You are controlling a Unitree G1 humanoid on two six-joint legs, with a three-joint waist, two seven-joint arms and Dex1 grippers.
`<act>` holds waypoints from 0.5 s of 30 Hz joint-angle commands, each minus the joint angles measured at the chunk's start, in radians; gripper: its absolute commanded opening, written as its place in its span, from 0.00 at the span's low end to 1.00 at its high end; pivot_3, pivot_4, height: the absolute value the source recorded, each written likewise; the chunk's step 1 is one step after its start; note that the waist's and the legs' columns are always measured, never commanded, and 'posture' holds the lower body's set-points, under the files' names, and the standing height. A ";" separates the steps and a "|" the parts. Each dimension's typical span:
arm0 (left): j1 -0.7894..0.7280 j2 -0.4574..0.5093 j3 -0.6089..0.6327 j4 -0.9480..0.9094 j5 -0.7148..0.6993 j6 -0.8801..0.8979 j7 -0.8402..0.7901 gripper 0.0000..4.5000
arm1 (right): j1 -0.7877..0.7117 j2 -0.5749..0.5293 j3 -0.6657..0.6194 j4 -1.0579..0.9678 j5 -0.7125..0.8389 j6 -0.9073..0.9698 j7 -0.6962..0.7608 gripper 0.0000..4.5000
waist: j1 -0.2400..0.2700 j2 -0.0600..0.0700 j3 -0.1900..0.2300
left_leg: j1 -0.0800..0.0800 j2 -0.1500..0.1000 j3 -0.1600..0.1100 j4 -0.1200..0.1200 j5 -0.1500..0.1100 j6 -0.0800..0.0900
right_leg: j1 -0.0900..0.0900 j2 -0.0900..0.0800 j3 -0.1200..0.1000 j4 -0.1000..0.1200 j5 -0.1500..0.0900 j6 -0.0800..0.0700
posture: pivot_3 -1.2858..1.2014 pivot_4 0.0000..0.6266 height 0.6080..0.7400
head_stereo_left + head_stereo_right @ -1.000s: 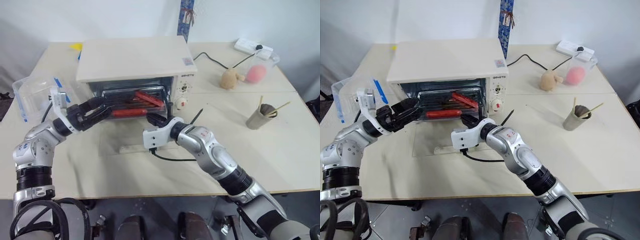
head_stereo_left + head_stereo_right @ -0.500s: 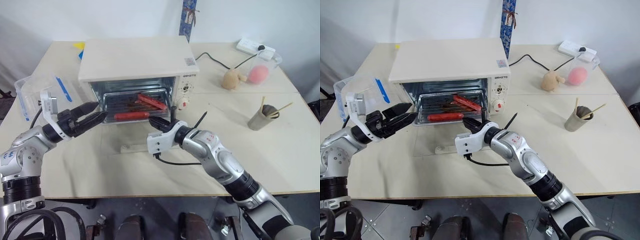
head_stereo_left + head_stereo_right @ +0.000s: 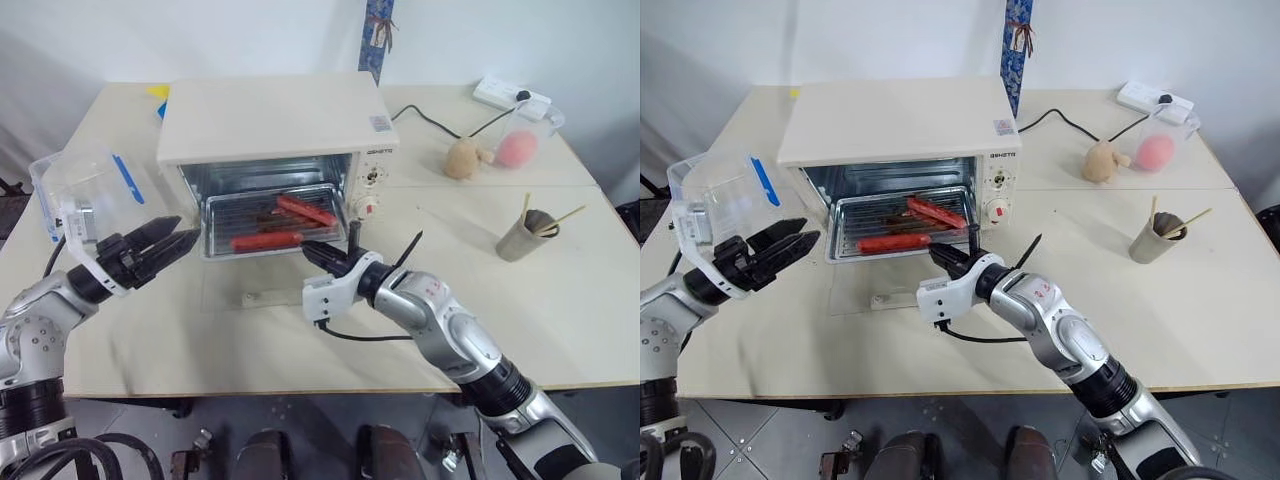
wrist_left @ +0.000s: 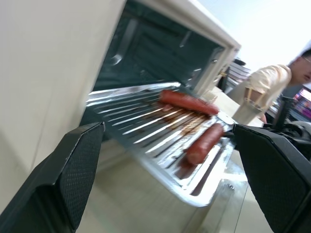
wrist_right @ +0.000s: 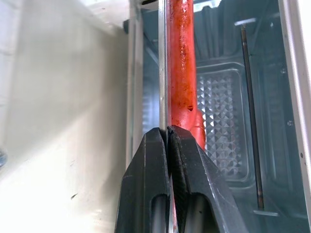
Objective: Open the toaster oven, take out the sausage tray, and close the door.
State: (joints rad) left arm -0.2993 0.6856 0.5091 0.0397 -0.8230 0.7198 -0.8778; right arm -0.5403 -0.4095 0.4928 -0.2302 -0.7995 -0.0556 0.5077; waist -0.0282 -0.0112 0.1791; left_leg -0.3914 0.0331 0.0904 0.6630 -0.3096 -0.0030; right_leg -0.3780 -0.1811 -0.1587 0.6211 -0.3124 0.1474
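Toaster oven (image 3: 270, 120): cream-white box standing on the tabletop (image 3: 560, 270), its cavity open toward the robot.
Door (image 3: 890, 285): clear glass panel folded down flat on the tabletop in front of the oven, its white bar handle at the near edge.
Sausage tray (image 3: 272, 224): ridged silver tray drawn partway out of the cavity, its front edge over the lowered door; two red sausages (image 3: 305, 210) lie on it, one nearer the front, one behind and angled.
Right tool (image 3: 318, 253): fingers pressed together on the front rim of the sausage tray near its right corner; the right wrist view shows the thin metal edge pinched between the two black fingers (image 5: 146, 194).
Left tool (image 3: 160, 238): fingers spread wide, holding nothing, just left of the tray's left end and apart from it.
Clear plastic box (image 3: 85, 185): blue clips, on the tabletop left of the oven.
Paper cup (image 3: 522, 232): holds sticks, on the tabletop well to the right.
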 commanded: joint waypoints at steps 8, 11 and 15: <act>0.054 -0.009 0.043 -0.090 -0.072 0.016 0.050 1.00 | 0.018 -0.025 -0.070 -0.111 0.041 -0.075 0.002 0.00 | -0.001 0.000 0.000 | 0.001 0.001 0.001 0.001 0.000 0.000 | 0.001 0.000 0.001 0.000 0.000 0.000 | 0.52 0.24 1.00; 0.074 -0.015 0.038 -0.109 -0.089 0.037 0.063 1.00 | 0.029 -0.030 -0.075 -0.129 0.057 -0.078 0.019 0.00 | -0.001 0.000 0.000 | 0.001 0.000 0.001 0.001 0.000 0.000 | 0.001 0.000 0.001 0.000 0.000 0.000 | 0.52 0.24 1.00; 0.103 -0.028 0.037 -0.145 -0.122 0.078 0.096 1.00 | 0.056 -0.050 -0.082 -0.167 0.087 -0.096 0.051 0.00 | 0.000 0.000 0.000 | 0.001 0.001 0.001 0.001 0.000 0.000 | 0.001 0.000 0.001 0.000 0.000 0.000 | 0.52 0.24 1.00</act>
State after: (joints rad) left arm -0.2050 0.6593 0.5290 -0.0584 -0.9066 0.7828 -0.7957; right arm -0.4855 -0.4553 0.4462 -0.3302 -0.7426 -0.1323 0.5548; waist -0.0287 -0.0114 0.1790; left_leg -0.3902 0.0336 0.0916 0.6639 -0.3096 -0.0031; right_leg -0.3772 -0.1811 -0.1577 0.6212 -0.3125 0.1473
